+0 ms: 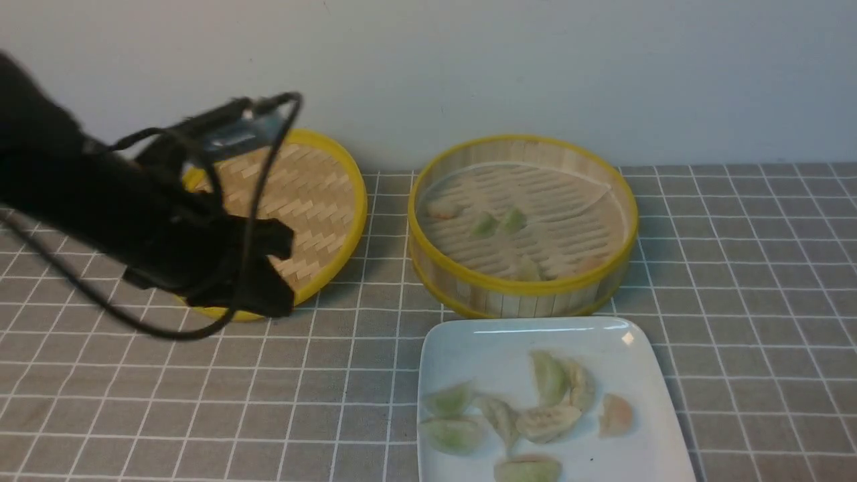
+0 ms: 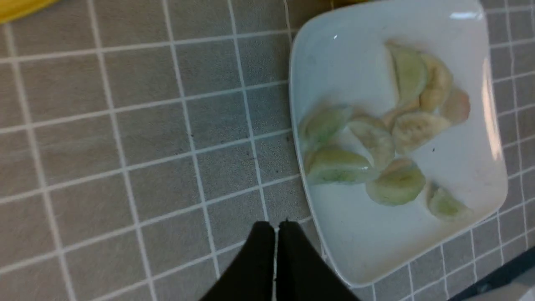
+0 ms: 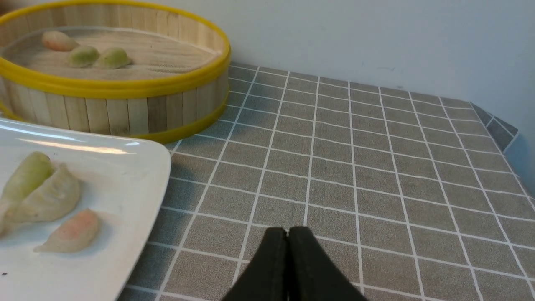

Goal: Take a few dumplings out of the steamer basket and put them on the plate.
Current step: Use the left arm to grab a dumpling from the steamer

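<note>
White plate holds several dumplings, a few sit in the bamboo steamer basket; left gripper and right gripper both pinched closed, empty

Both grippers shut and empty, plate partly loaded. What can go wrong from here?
1. The dumplings on the plate lie touching in a cluster, so another drop may land on top and stick or roll off.
2. Two green dumplings in the steamer basket sit side by side, so one pinch might catch both.
3. The left arm's cable loops low beside the lid and could snag its rim on a swing.
</note>
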